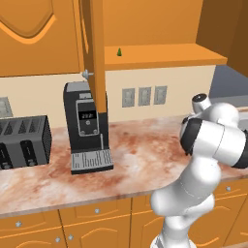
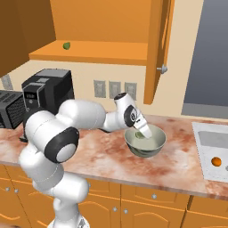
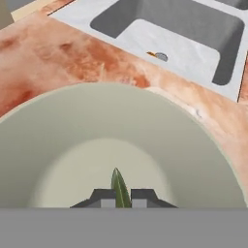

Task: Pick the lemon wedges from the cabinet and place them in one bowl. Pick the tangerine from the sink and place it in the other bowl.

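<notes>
Holding a wedge [image 3: 120, 188] between them, the jaws are closed on it, low inside the bowl [image 3: 203, 160]. In the hand view the thin green blade of this wedge stands up between the two dark tips, and the smooth pale inside of the bowl lies directly beyond the jaws. The piece is judged to be kept so low and near the middle so that, when it is let go, it falls a short way and does not bounce over the rim.

The gripper [image 2: 141, 132] is seen from the right base view to be dipped into the bowl from the arm's side, with the bowl resting on the marbled surface [image 2: 102, 156]. A second wedge [image 2: 67, 45] lies on the shelf of the open cabinet [image 2: 153, 49], high above and well apart from the jaws; it is therefore judged that one wedge is about to be delivered and one is left to be fetched.

The tangerine [image 2: 216, 161] is shown in the sink [image 2: 202, 133], well apart from the jaws, beyond the bowl. In the hand view only a small orange edge [image 3: 151, 54] is visible beside the grey drain [image 3: 162, 56], past the far rim. From the left base view the remaining wedge [image 1: 119, 51] is seen on the shelf, and the coffee machine [image 1: 87, 127] stands below the open door.
</notes>
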